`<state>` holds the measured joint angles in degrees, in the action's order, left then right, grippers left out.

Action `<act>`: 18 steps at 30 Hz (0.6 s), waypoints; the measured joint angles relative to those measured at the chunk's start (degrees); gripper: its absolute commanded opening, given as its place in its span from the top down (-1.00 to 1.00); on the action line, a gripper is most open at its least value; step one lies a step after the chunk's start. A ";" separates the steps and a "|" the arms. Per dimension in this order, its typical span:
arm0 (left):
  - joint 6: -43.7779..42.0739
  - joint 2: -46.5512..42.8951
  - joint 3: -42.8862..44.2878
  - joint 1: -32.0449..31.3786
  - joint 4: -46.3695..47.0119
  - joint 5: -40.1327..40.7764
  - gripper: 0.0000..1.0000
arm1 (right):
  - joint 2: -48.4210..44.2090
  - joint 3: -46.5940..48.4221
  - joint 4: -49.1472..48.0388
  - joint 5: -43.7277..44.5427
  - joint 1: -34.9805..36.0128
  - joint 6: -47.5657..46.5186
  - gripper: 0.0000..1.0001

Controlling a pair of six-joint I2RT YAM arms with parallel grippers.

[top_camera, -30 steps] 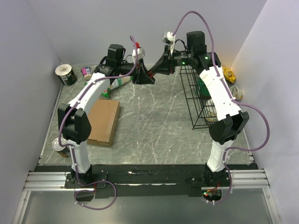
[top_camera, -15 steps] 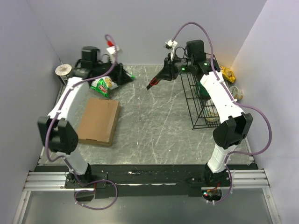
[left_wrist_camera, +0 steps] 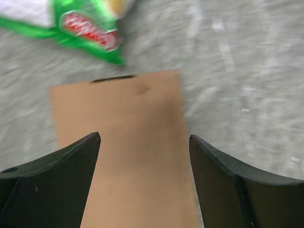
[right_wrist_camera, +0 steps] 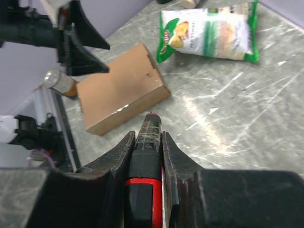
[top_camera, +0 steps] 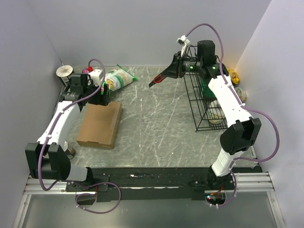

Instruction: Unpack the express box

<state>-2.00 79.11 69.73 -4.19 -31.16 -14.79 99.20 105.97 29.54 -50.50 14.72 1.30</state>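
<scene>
The express box (top_camera: 99, 124) lies flat and closed on the left of the table, a plain brown cardboard mailer. My left gripper (top_camera: 102, 97) hovers over its far end, open with nothing between the fingers. From the left wrist, the express box (left_wrist_camera: 128, 142) fills the gap between the black fingers (left_wrist_camera: 57, 180). My right gripper (top_camera: 159, 78) hangs high at the back centre, shut on a black-and-red cutter tool (right_wrist_camera: 148, 142) that points toward the express box (right_wrist_camera: 121, 92).
A green-and-white snack bag (top_camera: 118, 78) lies just behind the box. A black wire basket (top_camera: 199, 99) with items in it stands at the right. A can (top_camera: 64, 71) sits at the back left corner, another (top_camera: 71, 152) by the left arm's base.
My left gripper swung from the back centre to the left, came down over the box's far end, and its jaws opened. The right gripper kept hold of the tool and shifted slightly right.
</scene>
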 measured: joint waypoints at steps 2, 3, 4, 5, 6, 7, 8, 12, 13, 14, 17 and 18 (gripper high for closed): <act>-1.64 0.00 -0.70 1.03 -0.13 3.78 -0.64 | 0.00 -0.31 -0.39 -0.59 0.02 0.90 1.00; -1.97 0.02 -0.76 1.36 -0.22 5.03 -0.63 | -0.02 -0.31 -0.55 -0.42 0.09 1.29 1.00; -2.27 0.17 -0.76 1.77 -0.33 6.40 -0.63 | -0.02 -0.35 -0.63 0.20 0.31 1.68 1.00; -2.32 0.24 -0.76 2.14 -0.37 7.39 -0.64 | -0.02 -0.37 -0.59 1.20 0.52 1.97 1.00; -1.97 0.42 -0.76 2.67 -0.50 8.46 -0.64 | -0.09 -0.44 -0.57 3.17 0.83 2.14 1.00; -1.68 0.59 -0.76 3.21 -0.72 9.05 -0.64 | -0.24 -0.61 -0.55 5.29 1.18 2.29 1.00; -1.22 0.79 -0.76 4.02 -1.14 9.22 -0.64 | -0.55 -1.05 -0.46 8.20 1.68 2.54 1.00; 1.86 2.08 -0.76 7.32 -2.58 10.14 -0.65 | -2.73 -3.56 0.35 21.31 4.59 3.69 1.00; 2.69 2.62 -0.76 8.13 -2.95 10.21 -0.65 | -3.32 -4.37 0.33 22.99 5.03 3.76 1.00; 3.50 3.23 -0.76 8.81 -3.26 10.19 -0.65 | -4.00 -5.25 0.52 24.22 5.49 3.61 1.00; 5.70 5.51 -0.76 10.84 -4.31 10.03 -0.65 | -5.35 -6.84 1.07 24.46 6.05 3.30 1.00; 6.32 6.47 -0.76 11.61 -4.50 9.68 -0.65 | -5.68 -7.28 1.14 24.20 6.01 3.30 1.00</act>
<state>4.32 85.58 68.97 7.42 -35.66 -5.10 93.51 98.70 30.68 -26.30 20.73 4.60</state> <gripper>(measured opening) 0.825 0.307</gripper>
